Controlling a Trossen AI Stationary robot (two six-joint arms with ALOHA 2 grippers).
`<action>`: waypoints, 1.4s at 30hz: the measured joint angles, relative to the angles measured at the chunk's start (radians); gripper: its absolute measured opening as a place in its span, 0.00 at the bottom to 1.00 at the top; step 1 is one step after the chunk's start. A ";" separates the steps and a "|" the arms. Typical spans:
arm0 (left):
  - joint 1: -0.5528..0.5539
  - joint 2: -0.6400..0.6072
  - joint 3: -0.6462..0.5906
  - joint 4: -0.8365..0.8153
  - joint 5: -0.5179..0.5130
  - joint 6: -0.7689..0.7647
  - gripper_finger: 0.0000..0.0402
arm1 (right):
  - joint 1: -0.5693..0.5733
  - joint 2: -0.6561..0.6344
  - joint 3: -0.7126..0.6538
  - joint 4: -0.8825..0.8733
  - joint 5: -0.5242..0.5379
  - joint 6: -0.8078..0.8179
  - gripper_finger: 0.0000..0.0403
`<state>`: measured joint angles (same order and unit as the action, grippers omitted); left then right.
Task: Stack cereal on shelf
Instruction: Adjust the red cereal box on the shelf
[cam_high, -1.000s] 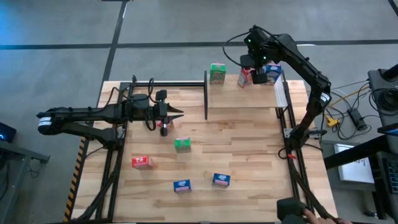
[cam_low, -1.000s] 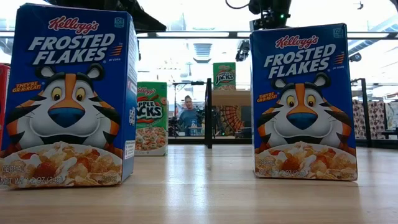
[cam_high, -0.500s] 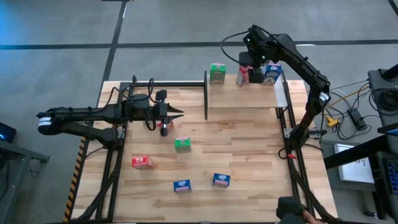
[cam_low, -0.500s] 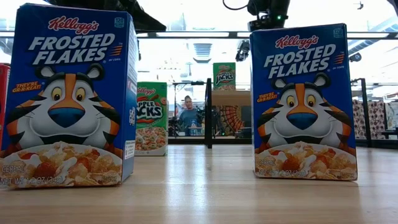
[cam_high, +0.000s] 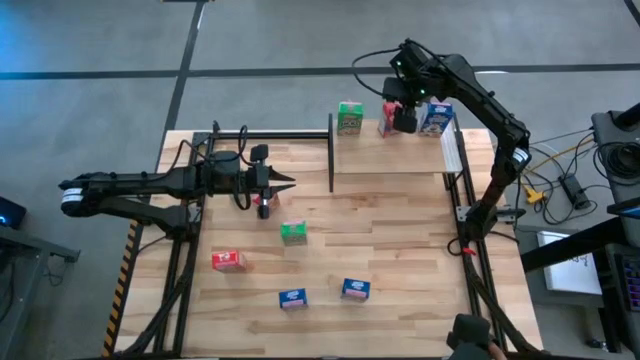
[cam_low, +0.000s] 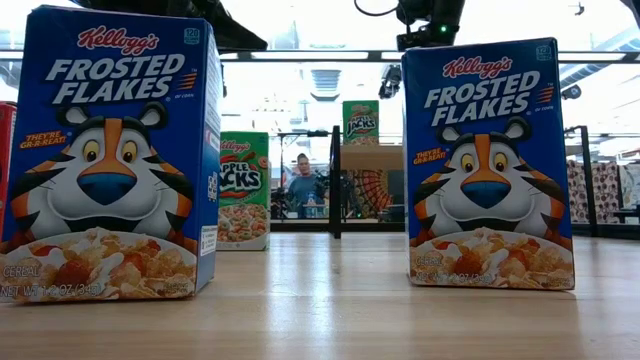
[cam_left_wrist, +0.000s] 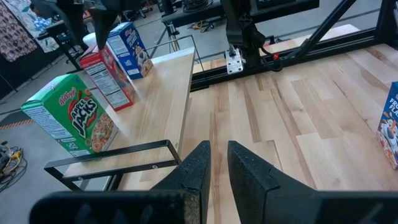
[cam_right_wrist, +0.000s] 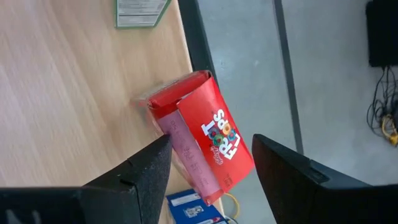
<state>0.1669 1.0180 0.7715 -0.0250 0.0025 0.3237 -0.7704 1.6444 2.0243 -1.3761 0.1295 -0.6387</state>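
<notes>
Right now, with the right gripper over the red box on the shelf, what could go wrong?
1. The red box stands at the shelf edge, with floor beyond it; a push from the right gripper could tip it off.
2. Its fingers straddle the box with open jaws; if they lift crooked, they could drag it.
3. The blue box stands close beside; the arm could knock it. The left gripper waits shut over the table.

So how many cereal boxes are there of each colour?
Green boxes: 2
Red boxes: 3, though the small one on the table's left half is hard to make out
Blue boxes: 3
Total: 8 in view
</notes>
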 joint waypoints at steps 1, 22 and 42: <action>0.000 0.000 0.000 0.000 0.000 0.000 0.09 | 0.000 0.000 0.000 0.003 0.000 0.015 0.53; 0.000 0.000 0.000 0.000 0.000 0.000 0.09 | 0.040 -0.034 0.095 -0.049 -0.132 0.166 0.45; 0.000 0.000 0.000 -0.008 0.000 0.000 0.09 | 0.129 -0.039 -0.155 0.065 0.099 0.253 0.02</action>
<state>0.1673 1.0180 0.7715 -0.0329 0.0029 0.3237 -0.6415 1.6054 1.8696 -1.3110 0.2287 -0.3857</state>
